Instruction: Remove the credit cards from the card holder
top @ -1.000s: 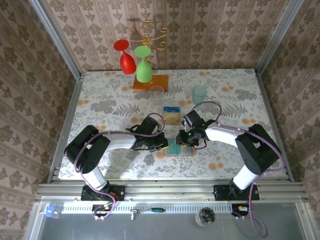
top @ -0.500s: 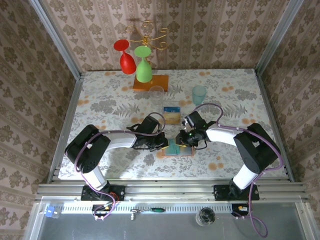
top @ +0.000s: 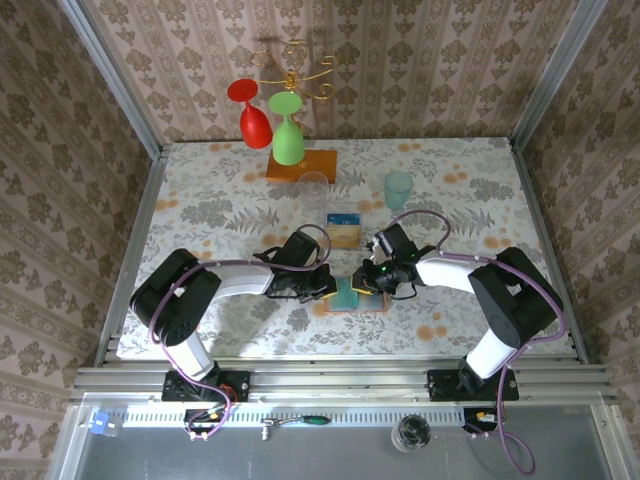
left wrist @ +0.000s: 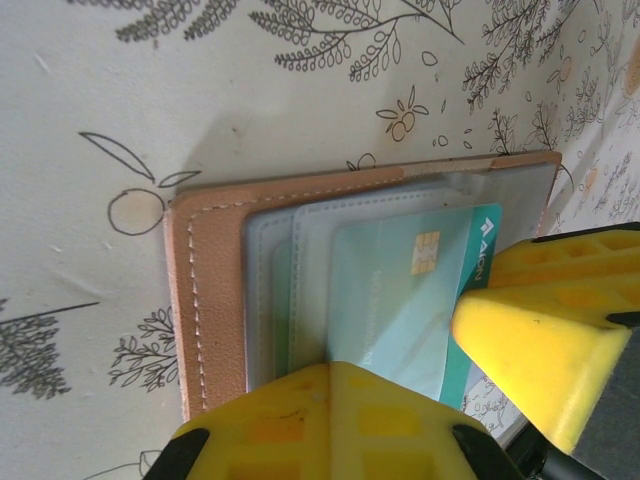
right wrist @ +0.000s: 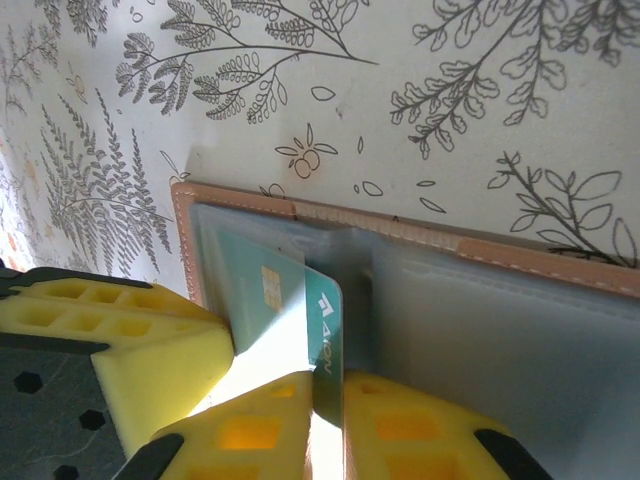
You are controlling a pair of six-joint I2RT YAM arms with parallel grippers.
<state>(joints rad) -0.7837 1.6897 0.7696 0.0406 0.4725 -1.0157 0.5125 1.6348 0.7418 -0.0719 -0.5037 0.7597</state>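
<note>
Pins open card holder to bench with left hand, fingers pressed together, from 9 o'clock; closes right hand on teal credit card from 3 o'clock, card partly out of holder; shows tan-blue card flat on bench at 12 o'clock of holder, apart.

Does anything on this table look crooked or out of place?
A teal card sticks partway out of the open card holder at a slant, its edge between the closing fingers of the right tool. Nothing looks spilled or broken.
</note>
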